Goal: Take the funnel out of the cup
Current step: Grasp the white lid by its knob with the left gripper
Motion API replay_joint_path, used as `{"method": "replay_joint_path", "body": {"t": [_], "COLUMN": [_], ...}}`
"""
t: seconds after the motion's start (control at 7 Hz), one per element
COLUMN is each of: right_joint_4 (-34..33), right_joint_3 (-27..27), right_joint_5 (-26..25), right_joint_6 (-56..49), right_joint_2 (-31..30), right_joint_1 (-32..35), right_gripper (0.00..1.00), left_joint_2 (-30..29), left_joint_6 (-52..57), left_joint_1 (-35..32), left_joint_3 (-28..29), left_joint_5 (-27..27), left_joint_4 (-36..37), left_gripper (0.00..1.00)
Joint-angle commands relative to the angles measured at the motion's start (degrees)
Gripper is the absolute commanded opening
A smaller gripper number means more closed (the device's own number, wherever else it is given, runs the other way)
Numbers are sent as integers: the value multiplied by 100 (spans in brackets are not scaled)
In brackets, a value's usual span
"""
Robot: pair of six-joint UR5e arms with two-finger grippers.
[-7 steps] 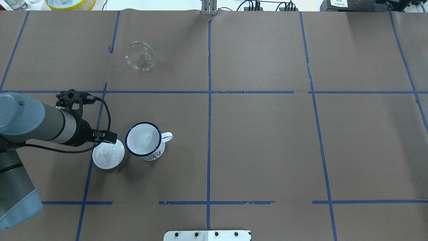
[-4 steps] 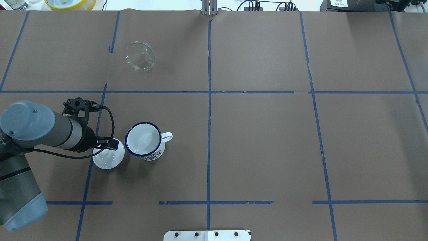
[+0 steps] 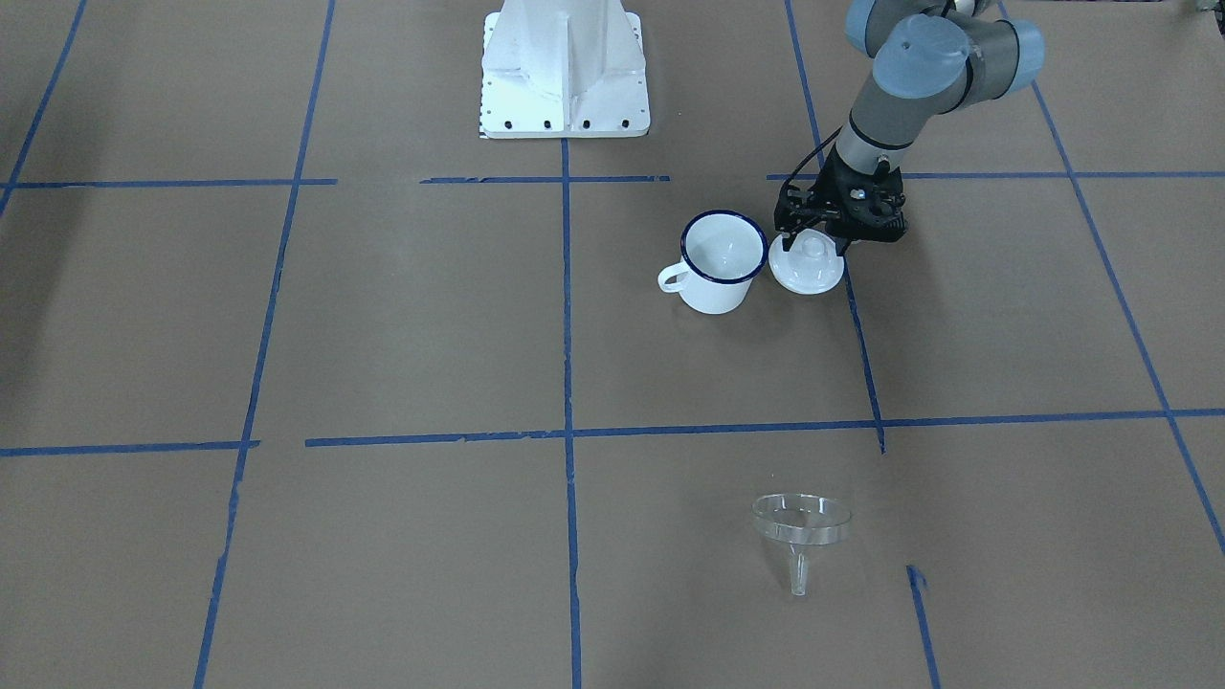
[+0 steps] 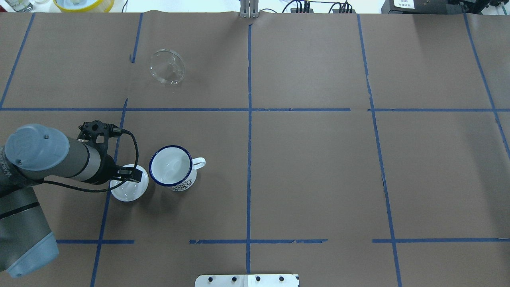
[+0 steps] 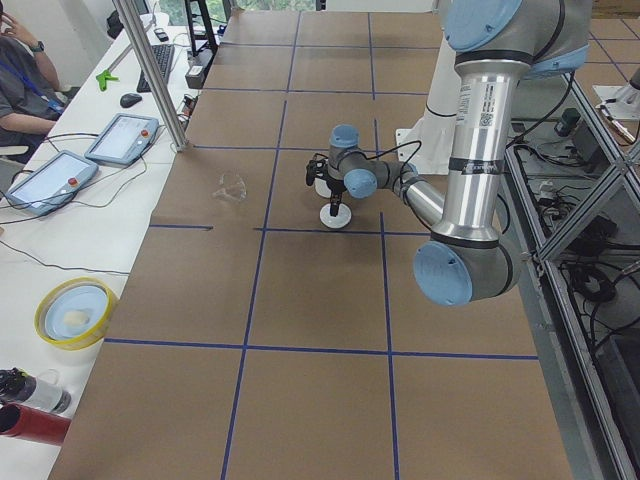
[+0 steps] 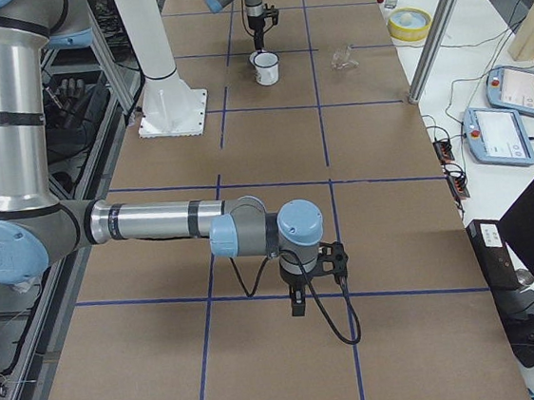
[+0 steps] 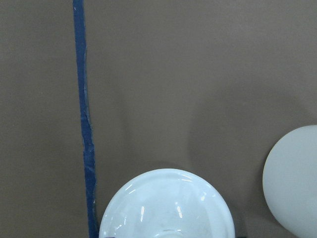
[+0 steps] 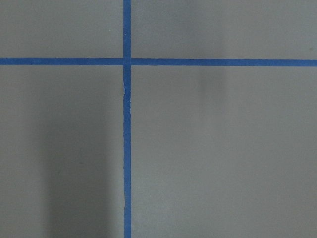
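Moved down over the lid (image 4: 127, 191), the left pincer (image 3: 813, 243) is held wide; the funnel (image 4: 167, 66) is already laid on the tabletop (image 4: 318, 167), well apart from the cup (image 4: 172, 166).

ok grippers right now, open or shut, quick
left gripper: open, over the white lid, holding nothing
right gripper: open

Bright, even light gives soft, faint shadows beside the cup (image 4: 172, 167). Small glints show on the white lid (image 7: 166, 206); the views look sharp.
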Motion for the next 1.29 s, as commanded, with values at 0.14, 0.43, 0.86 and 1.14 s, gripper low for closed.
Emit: {"method": "replay_joint_path", "body": {"t": [0.14,0.43,0.86,1.14], "right_joint_4": [0,0,0,0], "right_joint_3": [1,-8,1,1], "right_joint_5": [0,0,0,0], "right_joint_6": [0,0,0,0], "right_joint_2": [0,0,0,0], "right_joint_1": [0,0,0,0], "right_gripper": [100,100,100,100], "left_joint_2": [0,9,26,26], "left_joint_6": [-18,-18,-18,-18], "left_joint_1": [19,19,19,19], "left_joint_3": [-3,-3,-3,-12], "left_joint_5": [0,9,0,0], "left_joint_4": [-4,4,13,13], "left_gripper": [64,60,60,55]}}
